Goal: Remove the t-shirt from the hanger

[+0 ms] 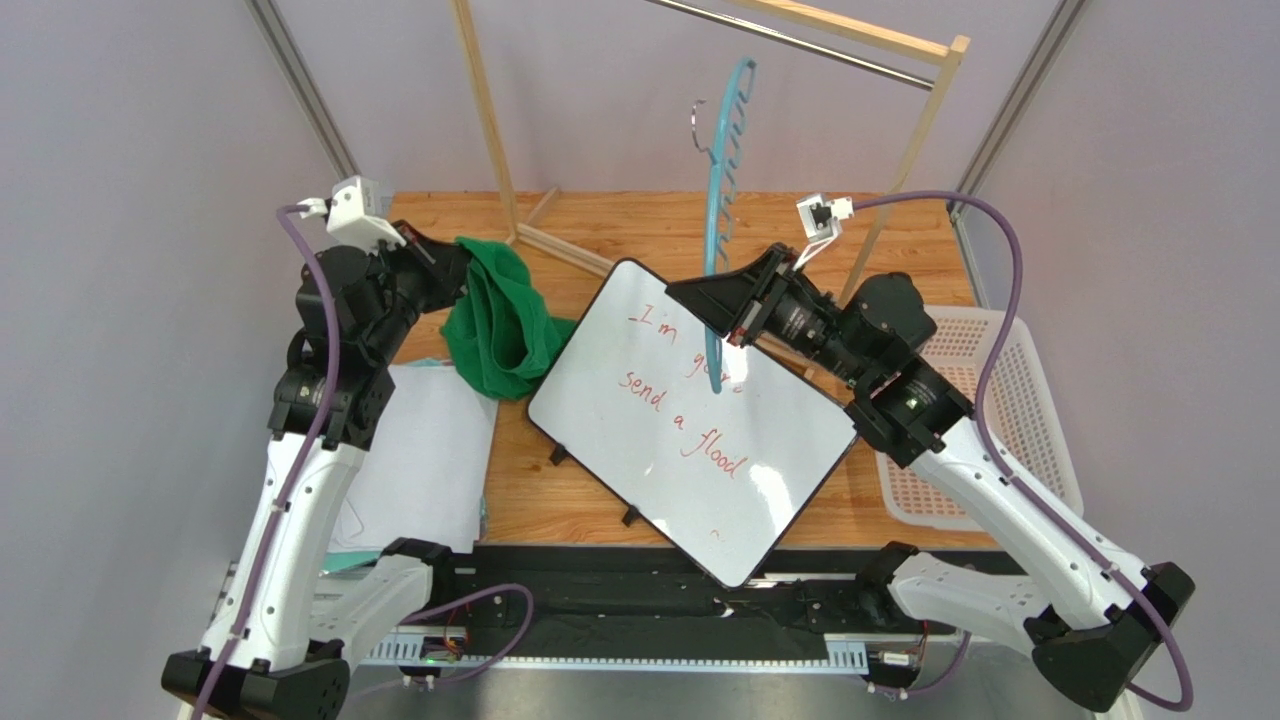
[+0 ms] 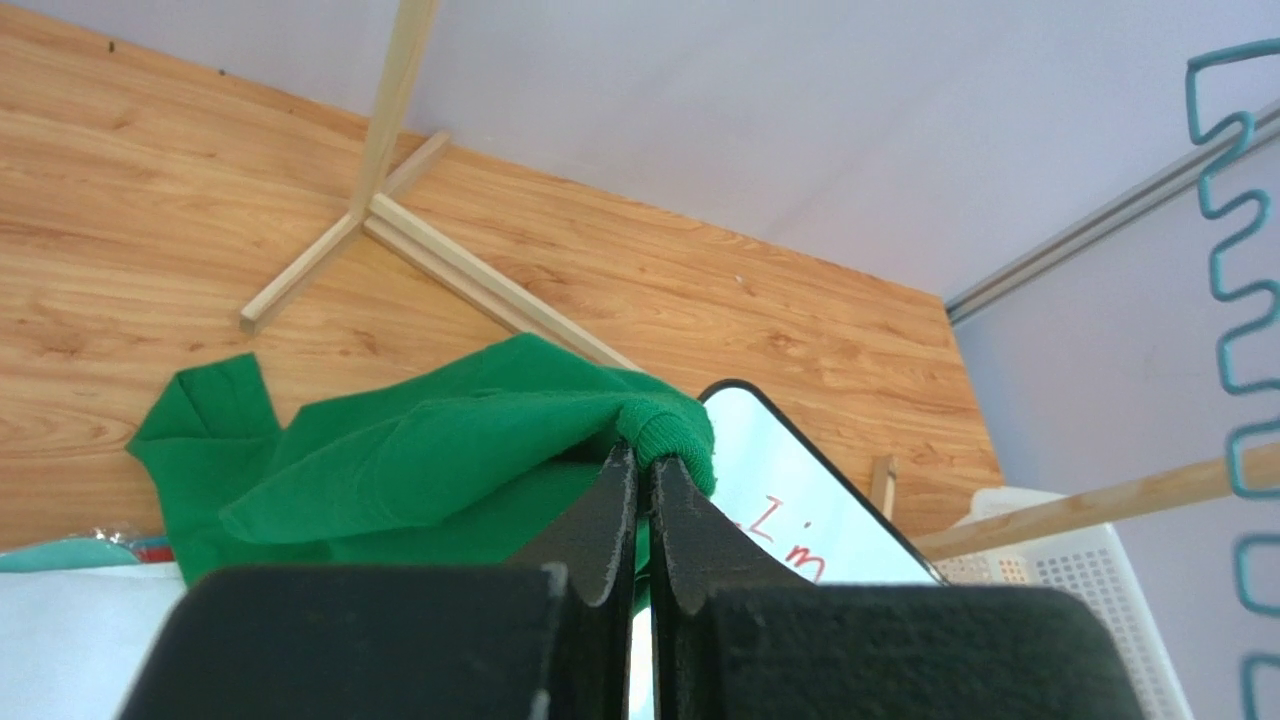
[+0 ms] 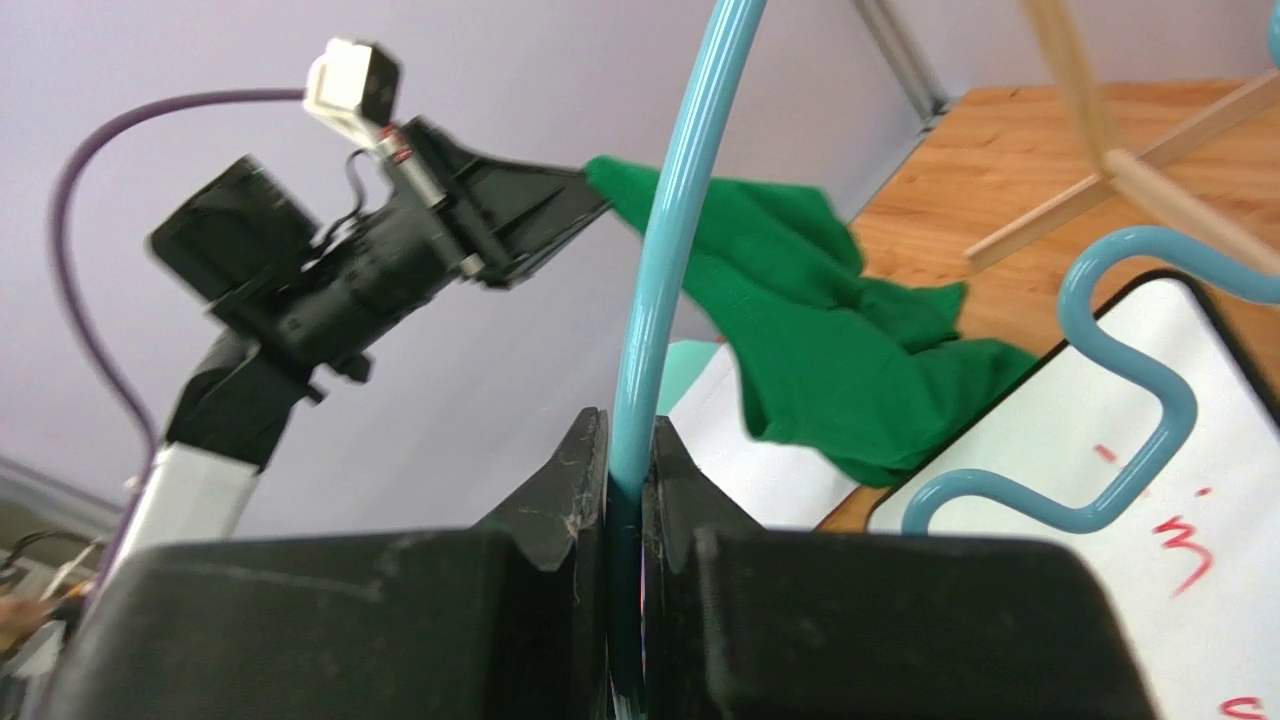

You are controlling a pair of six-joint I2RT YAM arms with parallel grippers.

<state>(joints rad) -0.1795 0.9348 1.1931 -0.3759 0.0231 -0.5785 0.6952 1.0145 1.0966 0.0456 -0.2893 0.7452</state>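
Wooden surface (image 1: pixel 646 225), purple walls | my left claw (image 2: pixel 643 453) pinches a fold of the t-shirt (image 1: pixel 504 323), rest heaped beside the whiteboard (image 1: pixel 676 435) | hanger (image 1: pixel 718 195) bare, upright | my right claw (image 3: pixel 628 450) clamps its bar, I judge to steady it.

Whiteboard (image 1: pixel 601 398): red handwriting, "I'm g… send a flood"; second word partly hidden.

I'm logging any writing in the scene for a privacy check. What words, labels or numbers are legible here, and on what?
"I'm": red marker, top line of the whiteboard.
"g...": same line, the rest covered in the top view.
"send a": second line.
"flood": third line.
A small red mark lower on the board is too small to read. No other text is legible.
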